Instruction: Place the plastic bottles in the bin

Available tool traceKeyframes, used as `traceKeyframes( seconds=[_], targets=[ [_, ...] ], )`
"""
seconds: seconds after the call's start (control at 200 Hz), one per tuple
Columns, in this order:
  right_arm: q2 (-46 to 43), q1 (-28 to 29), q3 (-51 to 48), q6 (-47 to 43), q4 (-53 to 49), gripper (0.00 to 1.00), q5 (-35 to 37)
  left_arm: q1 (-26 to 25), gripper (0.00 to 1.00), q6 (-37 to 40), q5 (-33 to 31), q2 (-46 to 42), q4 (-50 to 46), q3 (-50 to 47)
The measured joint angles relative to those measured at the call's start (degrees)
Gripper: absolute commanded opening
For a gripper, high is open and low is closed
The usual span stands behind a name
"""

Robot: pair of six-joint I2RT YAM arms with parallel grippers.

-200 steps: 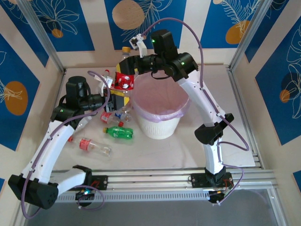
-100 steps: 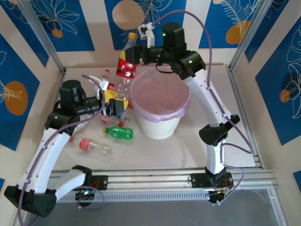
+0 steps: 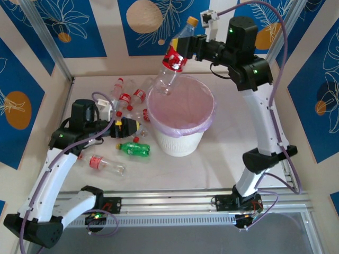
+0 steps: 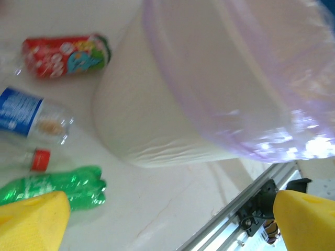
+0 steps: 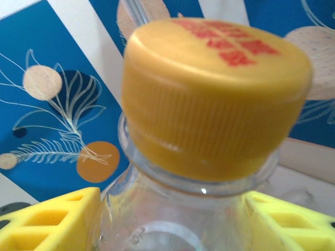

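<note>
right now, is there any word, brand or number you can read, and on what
None can be quoted.
Yellow cap of the raised bottle: red print on top, too blurred to read.
Its red label: too small to read.
Blue-labelled bottle: white print, blurred.
Red-labelled bottle: print blurred.
</note>
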Motion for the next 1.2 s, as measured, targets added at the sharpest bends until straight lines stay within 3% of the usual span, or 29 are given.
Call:
traceKeyframes(
  seconds=[0.225, 0.525, 0.675, 1.2],
  targets=[
    [-9.40, 0.11, -17.09, -6.21, -3.32, 0.43, 4.26, 4.83, 0.95, -4.39, -5.77, -1.33, -2.82, -4.94],
    [-10.60, 1.03, -31.76, -12.07, -4.50, 0.44, 9.22, 13.68, 0.98, -6.03, -9.38, -2.34, -3.89, -8.13],
    [-10.43, 2.89, -34.71, -15.04, -4.46, 0.44, 10.19, 16.46, 0.98, -6.01, -11.15, -2.14, -3.85, -9.27],
    [-1.53, 5.42, -40.85, -18.91, 0.68, 0.43, 12.28, 19.10, 0.96, -3.85, -14.91, 0.72, -1.42, -9.46]
  ],
)
